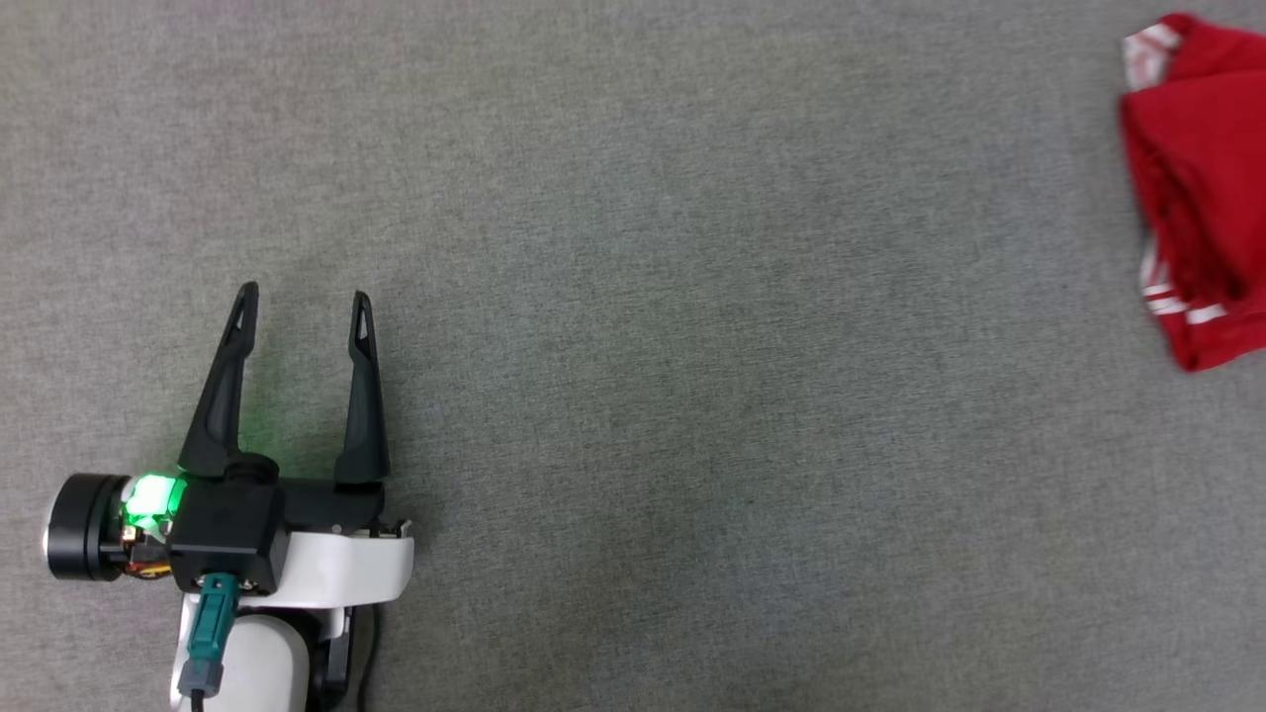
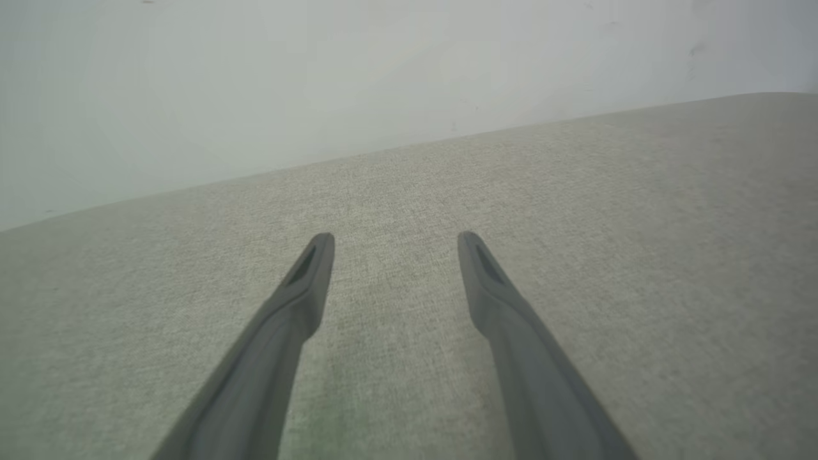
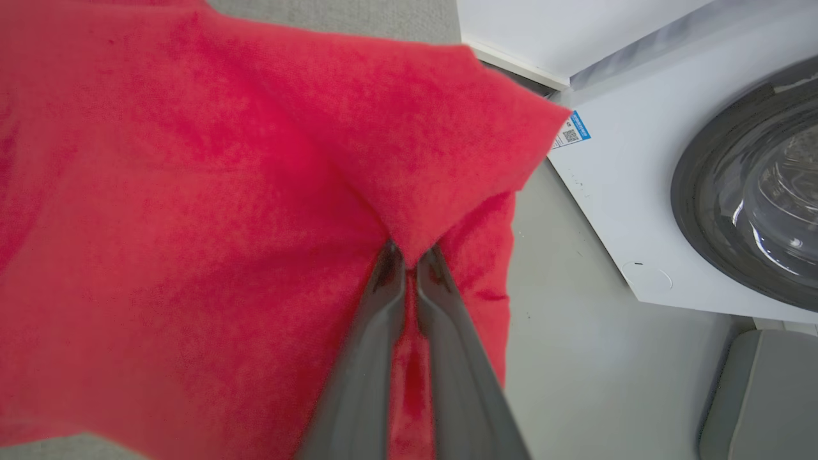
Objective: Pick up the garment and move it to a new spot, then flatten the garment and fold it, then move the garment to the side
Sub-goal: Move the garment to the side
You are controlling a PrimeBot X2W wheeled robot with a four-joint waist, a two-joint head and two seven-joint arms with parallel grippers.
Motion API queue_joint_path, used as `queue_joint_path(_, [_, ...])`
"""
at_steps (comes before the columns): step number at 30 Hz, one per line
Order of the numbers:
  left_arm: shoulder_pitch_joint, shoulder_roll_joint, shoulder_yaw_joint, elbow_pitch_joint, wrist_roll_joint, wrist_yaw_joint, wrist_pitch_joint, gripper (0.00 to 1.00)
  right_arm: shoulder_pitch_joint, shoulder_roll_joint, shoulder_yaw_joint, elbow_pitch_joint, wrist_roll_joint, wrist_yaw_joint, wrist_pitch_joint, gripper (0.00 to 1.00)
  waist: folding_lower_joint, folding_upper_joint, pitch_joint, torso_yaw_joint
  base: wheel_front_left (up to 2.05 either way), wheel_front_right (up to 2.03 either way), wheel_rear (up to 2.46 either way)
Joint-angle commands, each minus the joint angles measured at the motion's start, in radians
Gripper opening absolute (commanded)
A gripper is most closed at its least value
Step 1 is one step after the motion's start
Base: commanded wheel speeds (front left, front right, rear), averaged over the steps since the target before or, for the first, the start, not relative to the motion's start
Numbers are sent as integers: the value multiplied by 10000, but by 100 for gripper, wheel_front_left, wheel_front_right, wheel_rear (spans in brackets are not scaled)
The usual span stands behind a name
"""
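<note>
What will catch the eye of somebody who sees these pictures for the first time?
The red garment strikes first, pinched at a fold by the shut right gripper in the right wrist view and showing at the head view's right edge. The left gripper stands open and empty at the lower left, over the grey cloth surface. A white washing machine stands at that wrist view's right.

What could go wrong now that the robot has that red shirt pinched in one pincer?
1. The right pincer is shut on just a small fold of the shirt, so the cloth might slip out.
2. The left pincer hangs open far off over the grey surface, so the shirt may bunch up rather than spread.
3. In the head view the shirt sits at the right edge, partly cut off, so the robot may judge it poorly.
</note>
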State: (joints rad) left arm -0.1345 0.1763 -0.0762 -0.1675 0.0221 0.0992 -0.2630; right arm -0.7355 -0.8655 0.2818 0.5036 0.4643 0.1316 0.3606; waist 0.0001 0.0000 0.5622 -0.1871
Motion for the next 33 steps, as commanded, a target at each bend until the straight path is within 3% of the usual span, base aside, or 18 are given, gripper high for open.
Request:
queue_joint_path(1, [-204, 60, -17, -86, -9, 68, -21, 100, -352, -56, -287, 485, -92, -19, -92, 0, -1, 0, 202, 94, 0, 0, 0])
queue_joint_path(11, [-300, 226, -28, -173, -72, 164, -21, 100, -783, 777, -1194, 1486, -880, -19, -227, 0, -1, 0, 358, 114, 0, 0, 0])
queue_joint_path(12, [-296, 196, -64, -82, -83, 217, -21, 100, -738, 1033, -1461, 1698, -1249, -19, -406, 100, -1, 0, 172, 145, 0, 0, 0])
queue_joint_path(20, [311, -10, -111, 229, -315, 384, -21, 100, -18, 1564, -1793, 1330, -1851, -19, -1401, 100, -1, 0, -1246, 307, 0, 0, 0])
queue_joint_path(27, [1155, -193, 8, 472, -551, 462, -21, 100, 1017, 2122, -2167, -427, -1933, -17, -2992, 100, -1, 0, -2662, 518, 0, 0, 0])
queue_joint_path(33, [1718, -334, 70, 601, -633, 448, -21, 100, 2369, 3025, -2810, -2296, -1888, -17, -3992, 100, -1, 0, -3448, 848, 0, 0, 0])
